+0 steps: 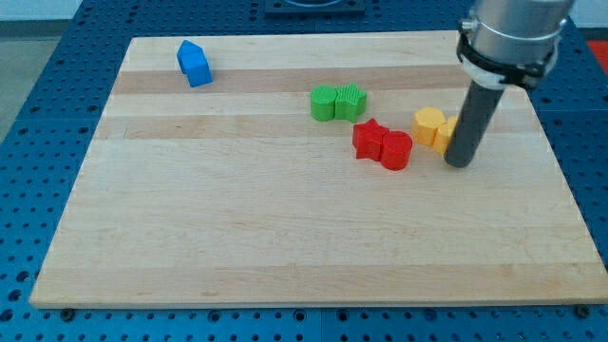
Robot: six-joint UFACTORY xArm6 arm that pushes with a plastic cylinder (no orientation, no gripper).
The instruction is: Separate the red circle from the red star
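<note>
So — red circle [396, 150] touching red star [370, 138], board's upper right | my tip [458, 162], bare rod gripping nothing, beside yellow blocks [429, 123], right of circle | we'd aim between the reds — wedge, push circle downward.

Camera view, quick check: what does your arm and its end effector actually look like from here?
At the view's top right, my arm shows as a silver-grey metal cylinder with a black ring around its lower edge. Below it hangs a straight, dark grey round rod, ending in my tip, which is blunt. No cables, labels or markings are visible. The upper arm is cut off by the frame.
</note>
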